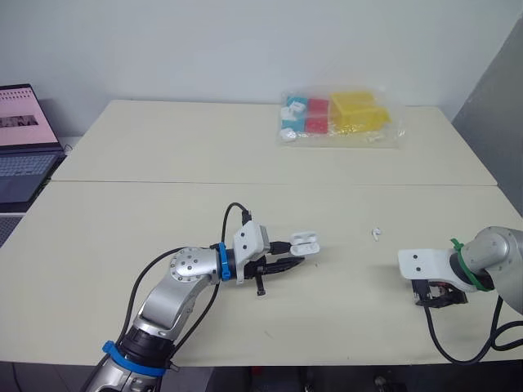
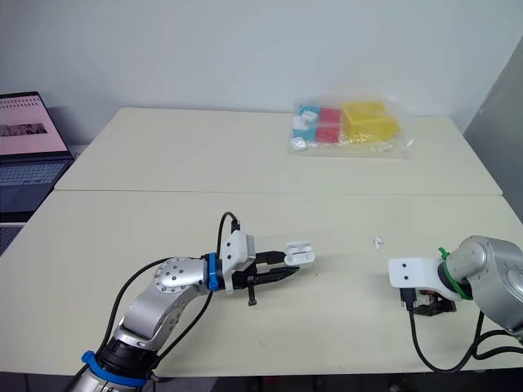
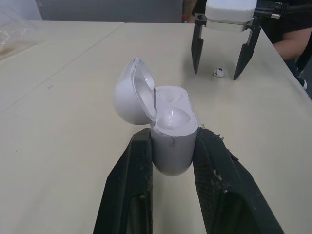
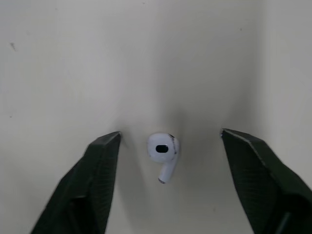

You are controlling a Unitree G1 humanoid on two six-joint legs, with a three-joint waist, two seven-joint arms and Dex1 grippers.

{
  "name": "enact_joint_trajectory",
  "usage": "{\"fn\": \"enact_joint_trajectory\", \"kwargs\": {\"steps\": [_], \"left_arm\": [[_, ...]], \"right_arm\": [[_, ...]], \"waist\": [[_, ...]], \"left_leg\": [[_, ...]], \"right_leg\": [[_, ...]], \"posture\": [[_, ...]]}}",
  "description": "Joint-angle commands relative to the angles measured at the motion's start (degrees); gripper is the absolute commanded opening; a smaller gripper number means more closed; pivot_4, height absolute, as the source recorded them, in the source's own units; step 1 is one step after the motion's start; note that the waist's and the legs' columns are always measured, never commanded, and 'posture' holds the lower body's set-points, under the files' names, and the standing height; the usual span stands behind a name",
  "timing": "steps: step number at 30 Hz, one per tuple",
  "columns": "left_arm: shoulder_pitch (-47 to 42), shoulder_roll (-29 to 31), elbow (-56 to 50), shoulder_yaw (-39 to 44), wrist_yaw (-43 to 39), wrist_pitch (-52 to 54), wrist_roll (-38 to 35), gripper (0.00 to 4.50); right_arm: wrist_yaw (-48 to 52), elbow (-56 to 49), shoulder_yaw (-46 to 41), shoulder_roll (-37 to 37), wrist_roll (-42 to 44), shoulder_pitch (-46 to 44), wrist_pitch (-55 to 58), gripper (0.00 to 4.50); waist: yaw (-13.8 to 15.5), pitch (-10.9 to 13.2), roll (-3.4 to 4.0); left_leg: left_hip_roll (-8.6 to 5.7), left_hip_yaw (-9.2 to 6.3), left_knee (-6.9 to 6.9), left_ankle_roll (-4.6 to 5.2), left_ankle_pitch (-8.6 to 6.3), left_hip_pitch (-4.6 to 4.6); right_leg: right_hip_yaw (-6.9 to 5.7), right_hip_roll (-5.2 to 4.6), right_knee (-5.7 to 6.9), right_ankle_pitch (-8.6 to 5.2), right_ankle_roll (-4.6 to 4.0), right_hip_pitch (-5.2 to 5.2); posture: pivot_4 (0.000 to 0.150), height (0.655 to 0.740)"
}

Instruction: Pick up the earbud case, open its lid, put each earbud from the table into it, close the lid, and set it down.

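My left gripper (image 1: 292,262) is shut on the white earbud case (image 1: 304,242) and holds it just above the table's middle. In the left wrist view the case (image 3: 168,129) stands upright between the black fingers (image 3: 134,180). Its lid (image 3: 129,95) is swung open, and the nearer socket is empty. One white earbud (image 1: 377,234) lies on the table to the case's right. My right gripper (image 1: 437,296) hangs open, to the right of that earbud and nearer the front edge. In the right wrist view an earbud (image 4: 163,151) lies on the table between its spread fingers (image 4: 100,165).
A clear bag (image 1: 339,118) of yellow, red and blue items lies at the back of the far table. An open laptop (image 1: 24,135) stands off the left side. A seam (image 1: 163,183) joins the two tables. A person in black (image 3: 292,29) is beyond the right gripper.
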Motion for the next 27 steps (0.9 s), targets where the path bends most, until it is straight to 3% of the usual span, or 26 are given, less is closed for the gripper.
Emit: {"fn": "enact_joint_trajectory", "kwargs": {"steps": [1, 5, 6, 17, 22, 27], "left_arm": [[-0.27, -0.14, -1.77, -0.18, 0.03, -0.91, -0.11, 0.78], [-0.31, -0.16, -1.75, -0.19, 0.06, -0.95, -0.08, 0.78], [-0.30, -0.14, -1.77, -0.17, 0.07, -0.96, -0.08, 0.78], [-0.74, -0.11, -1.35, 0.40, 0.17, -0.74, -0.34, 0.78], [-1.34, -0.69, -1.16, 1.84, 0.43, 0.06, -2.19, 0.78], [-3.65, -2.86, -1.06, 3.50, 2.46, 2.99, -4.62, 0.78]], "right_arm": [[0.01, 0.42, 0.27, -0.23, -1.21, -0.19, -1.40, 1.83], [0.20, 0.91, 0.03, -0.33, -1.42, -0.24, -2.40, 0.43], [0.24, 0.99, -0.13, -0.37, -1.35, -0.20, -2.68, 0.36], [1.12, -0.91, -4.53, -1.16, 1.46, -1.74, -6.89, 0.37], [2.81, -9.94, -15.43, 3.45, 17.21, -6.86, 4.74, 0.37], [-8.35, -16.74, -26.36, 19.33, 34.27, -15.12, 25.26, 0.37]], "waist": [[-0.05, 0.00, -0.01], [-0.05, 0.01, -0.02], [-0.05, 0.01, -0.02], [-0.03, 0.02, 0.00], [-0.11, 0.06, 0.05], [0.04, 0.12, -0.12]], "left_leg": [[0.00, 0.00, 0.01, 0.00, 0.00, 0.04], [-0.01, 0.02, 0.02, 0.00, 0.00, 0.27], [-0.01, 0.02, 0.01, 0.00, 0.00, 0.30], [0.00, 0.02, -0.03, 0.00, 0.00, 0.30], [0.03, -0.01, -0.10, -0.01, -0.01, 0.28], [0.02, -0.14, -0.07, -0.01, 0.00, 0.25]], "right_leg": [[0.00, 0.00, 0.00, 0.00, 0.01, 0.04], [-0.01, -0.01, 0.00, 0.01, 0.02, 0.20], [-0.01, -0.01, 0.00, 0.01, 0.02, 0.23], [0.00, -0.01, -0.01, 0.00, 0.00, 0.22], [0.00, 0.02, -0.01, -0.03, -0.03, 0.19], [-0.10, 0.01, -0.02, -0.03, -0.04, 0.28]], "posture": [[0.150, 0.7378], [0.150, 0.7378], [0.150, 0.7378], [0.150, 0.7378], [0.150, 0.7378], [0.150, 0.7378]]}}
